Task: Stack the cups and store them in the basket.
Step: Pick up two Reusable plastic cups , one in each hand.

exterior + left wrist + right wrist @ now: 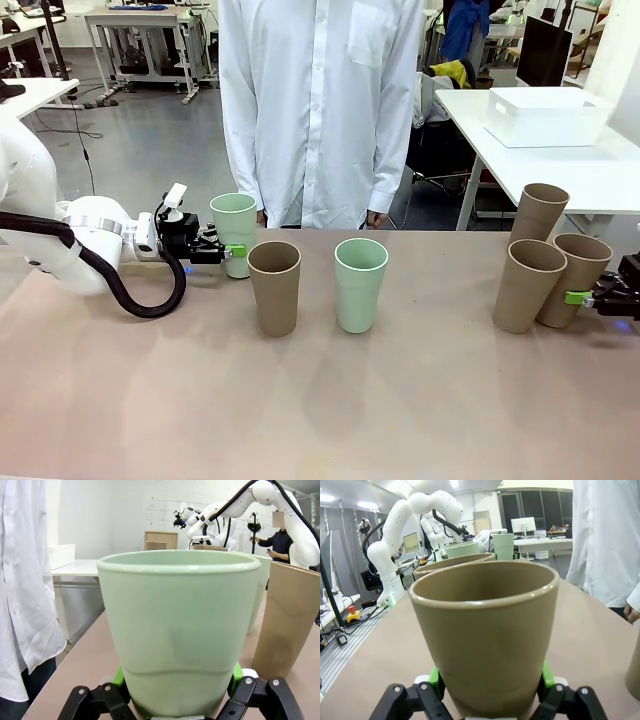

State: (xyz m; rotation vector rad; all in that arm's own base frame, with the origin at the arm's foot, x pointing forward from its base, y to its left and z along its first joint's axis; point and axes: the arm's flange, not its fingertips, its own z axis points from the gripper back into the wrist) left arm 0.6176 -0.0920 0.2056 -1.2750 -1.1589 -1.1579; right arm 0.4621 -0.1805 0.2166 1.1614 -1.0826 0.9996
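Near the far edge of the worktop (320,400), left fingers (237,250) clamped low on an upright mint cup (233,222); at the right end, right fingers (577,297) closed on an upright tan cup (572,268). White basket (545,130) well apart on a separate table (600,175) behind.

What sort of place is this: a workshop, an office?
Probably a robotics lab: a white robot arm works at the table, plain white workbenches and a monitor stand behind, and a red stop button sits beside it.
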